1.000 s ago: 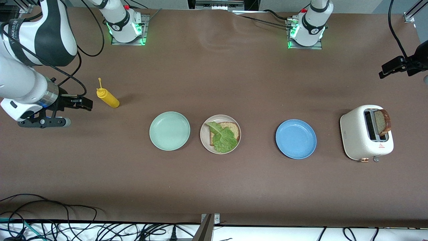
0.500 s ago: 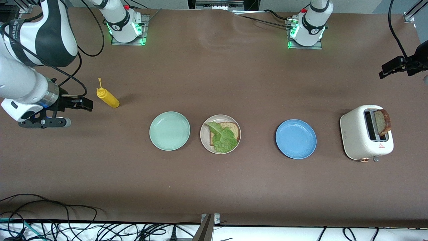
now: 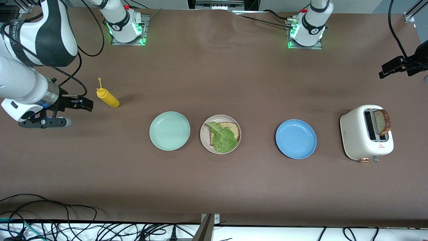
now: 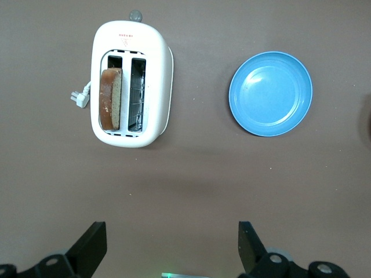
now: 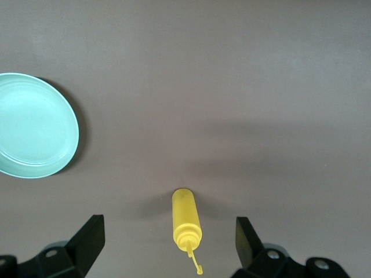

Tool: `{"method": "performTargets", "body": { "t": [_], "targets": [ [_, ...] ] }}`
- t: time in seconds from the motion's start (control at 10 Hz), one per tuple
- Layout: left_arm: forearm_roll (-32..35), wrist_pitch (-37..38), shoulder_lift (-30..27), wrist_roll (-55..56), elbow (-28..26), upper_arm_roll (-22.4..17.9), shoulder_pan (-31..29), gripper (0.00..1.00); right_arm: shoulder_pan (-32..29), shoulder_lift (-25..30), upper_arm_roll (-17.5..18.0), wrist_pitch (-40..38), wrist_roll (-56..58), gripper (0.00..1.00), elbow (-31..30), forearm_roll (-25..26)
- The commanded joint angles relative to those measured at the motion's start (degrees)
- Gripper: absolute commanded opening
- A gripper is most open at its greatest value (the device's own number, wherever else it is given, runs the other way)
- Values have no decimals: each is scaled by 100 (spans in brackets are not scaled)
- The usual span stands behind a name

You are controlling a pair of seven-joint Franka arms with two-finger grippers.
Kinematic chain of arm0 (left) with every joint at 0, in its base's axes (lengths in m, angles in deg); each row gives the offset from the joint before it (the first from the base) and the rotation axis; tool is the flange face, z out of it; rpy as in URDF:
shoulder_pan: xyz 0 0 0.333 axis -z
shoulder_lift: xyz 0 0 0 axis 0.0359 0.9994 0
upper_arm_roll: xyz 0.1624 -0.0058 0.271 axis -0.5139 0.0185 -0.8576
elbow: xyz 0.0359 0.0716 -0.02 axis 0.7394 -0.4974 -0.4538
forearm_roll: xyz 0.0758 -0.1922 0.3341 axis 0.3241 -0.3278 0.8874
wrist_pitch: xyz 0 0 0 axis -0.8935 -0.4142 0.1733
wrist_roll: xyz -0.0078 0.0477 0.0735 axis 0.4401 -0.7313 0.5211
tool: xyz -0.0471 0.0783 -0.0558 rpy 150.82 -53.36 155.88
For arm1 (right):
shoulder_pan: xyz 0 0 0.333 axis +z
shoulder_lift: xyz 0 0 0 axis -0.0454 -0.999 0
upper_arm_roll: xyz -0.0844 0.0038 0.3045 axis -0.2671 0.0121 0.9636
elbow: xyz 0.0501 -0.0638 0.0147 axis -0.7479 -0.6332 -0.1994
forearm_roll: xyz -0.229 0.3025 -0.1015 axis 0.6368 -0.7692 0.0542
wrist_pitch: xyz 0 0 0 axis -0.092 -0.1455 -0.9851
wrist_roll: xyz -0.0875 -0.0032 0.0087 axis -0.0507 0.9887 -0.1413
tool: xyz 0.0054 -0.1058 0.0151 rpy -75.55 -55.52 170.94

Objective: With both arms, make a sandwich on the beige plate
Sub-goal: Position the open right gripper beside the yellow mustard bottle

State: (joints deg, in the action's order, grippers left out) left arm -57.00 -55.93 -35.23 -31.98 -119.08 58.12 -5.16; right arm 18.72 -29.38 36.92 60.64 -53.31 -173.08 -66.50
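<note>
beige plate (image 3: 204,139) sits mid-table between the mint green plate (image 3: 169,131) and the blue plate (image 3: 296,139), holding one bread slice (image 3: 233,129) under a lettuce leaf (image 3: 223,138), well apart from both grippers. the second bread slice (image 3: 383,122) stands in the toaster (image 3: 359,139). the right gripper (image 3: 75,103) hangs open beside the mustard bottle (image 3: 107,96); the left gripper (image 4: 171,246), jaws wide and empty, hangs near the toaster.

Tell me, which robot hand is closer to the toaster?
Left. The left gripper hovers open near the toaster; the right gripper is open beside the mustard bottle.
</note>
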Motion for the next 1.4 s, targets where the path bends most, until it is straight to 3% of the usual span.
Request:
{"method": "performTargets", "body": {
  "t": [0.0,0.3,0.7,1.0,1.3],
  "targets": [
    [73,48,59,15,142,21,-33,100,23,183,-50,79,97,100,-207,-116],
    [82,48,59,15,142,21,-33,100,23,192,-399,384,595,100,-495,-386],
    [73,48,59,15,142,21,-33,100,23,192,-1489,1001,2517,100,-1392,-1686],
    [73,48,59,15,142,21,-33,100,-12,165,-2332,923,5281,100,-1761,-2810],
    [73,48,59,15,142,21,-33,100,-721,-70,-2493,118,8155,100,-1903,-4119]
  ]
}}
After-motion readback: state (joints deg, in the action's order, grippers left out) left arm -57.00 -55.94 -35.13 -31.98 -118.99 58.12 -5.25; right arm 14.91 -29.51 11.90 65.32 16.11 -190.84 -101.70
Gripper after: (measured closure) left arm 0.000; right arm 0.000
